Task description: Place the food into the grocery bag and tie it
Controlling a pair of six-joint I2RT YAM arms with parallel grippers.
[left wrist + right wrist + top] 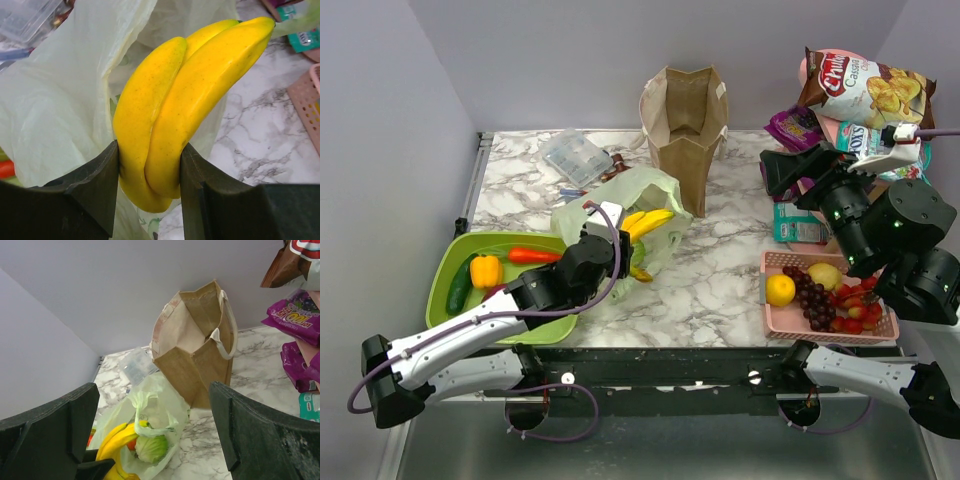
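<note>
The pale green plastic grocery bag (pixel 620 205) lies crumpled at the table's middle left, mouth toward the front right. My left gripper (pixel 610 235) is shut on the bunch of yellow bananas (pixel 185 105), holding it at the bag's mouth (pixel 150 415). The bananas (pixel 648 222) point toward the bag. Inside the bag the right wrist view shows a pale green cabbage (pixel 151 449) and a bit of orange fruit (pixel 131 444). A yellow-orange bell pepper (pixel 486 270) lies on the green tray (pixel 445 275). My right gripper (pixel 782 170) is open and empty, raised at the right.
A stiff brown paper bag (pixel 685 122) stands upright behind the plastic bag. The green tray also holds a cucumber (pixel 460 285) and a carrot. A pink basket (pixel 825 320) of fruit sits front right. Snack packets (pixel 860 85) stand at the back right. A clear box (pixel 575 155) lies at the back.
</note>
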